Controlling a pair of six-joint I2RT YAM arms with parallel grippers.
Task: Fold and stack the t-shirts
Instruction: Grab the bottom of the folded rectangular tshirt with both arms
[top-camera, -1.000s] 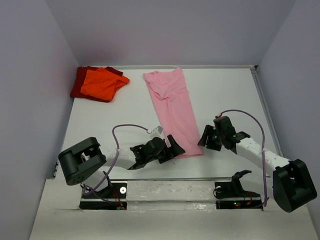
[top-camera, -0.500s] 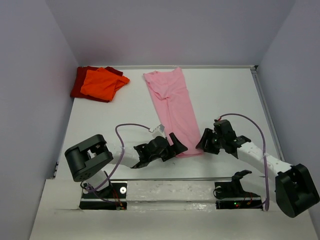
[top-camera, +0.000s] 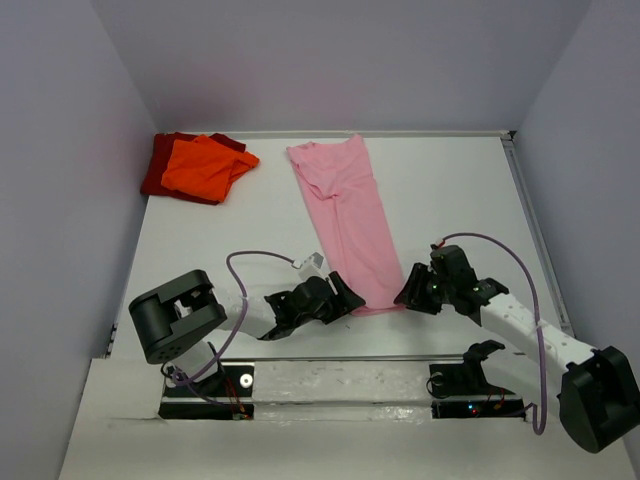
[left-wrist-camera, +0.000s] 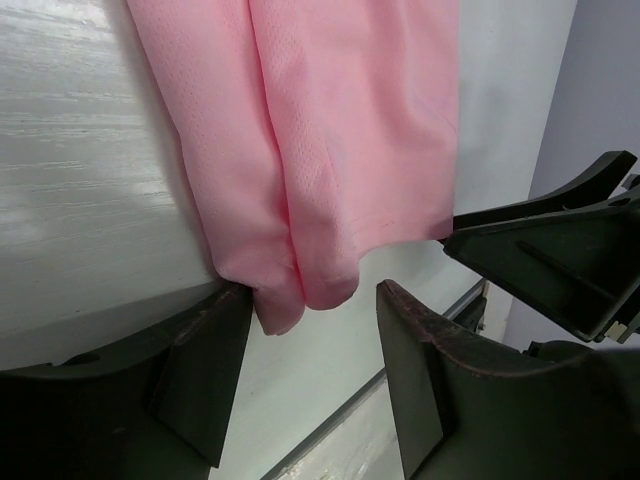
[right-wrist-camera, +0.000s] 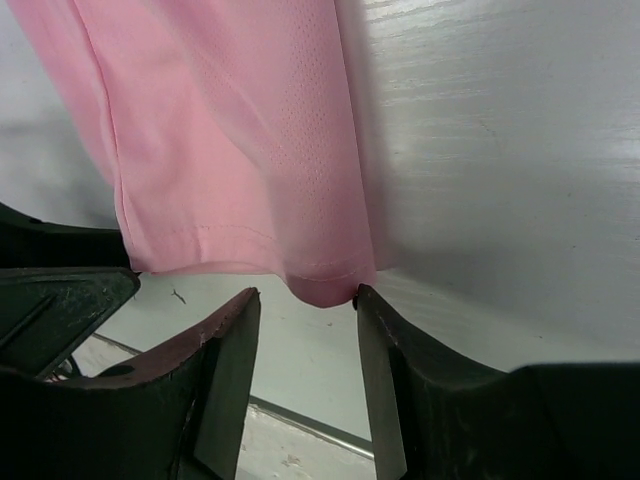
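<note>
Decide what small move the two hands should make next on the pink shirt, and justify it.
Probably close both: the left hand and right hand each straddle a near-hem corner of the long light pink cloth t-shirt, not yet pinching it.

Overhead view: even, diffuse light from above; the white desk (top-camera: 450, 190) is bright without hard glare, the walls (top-camera: 330, 60) are a dim lilac, and shadows under the arms (top-camera: 515, 322) are soft. Wrist views: the desk shows a streaked pale sheen; the weave of the pink t-shirt (left-wrist-camera: 330, 130) is sharp, whereas the dark left hand (left-wrist-camera: 312, 320) and right hand (right-wrist-camera: 305, 330) at the lower edge are underexposed and slightly blurred.
</note>
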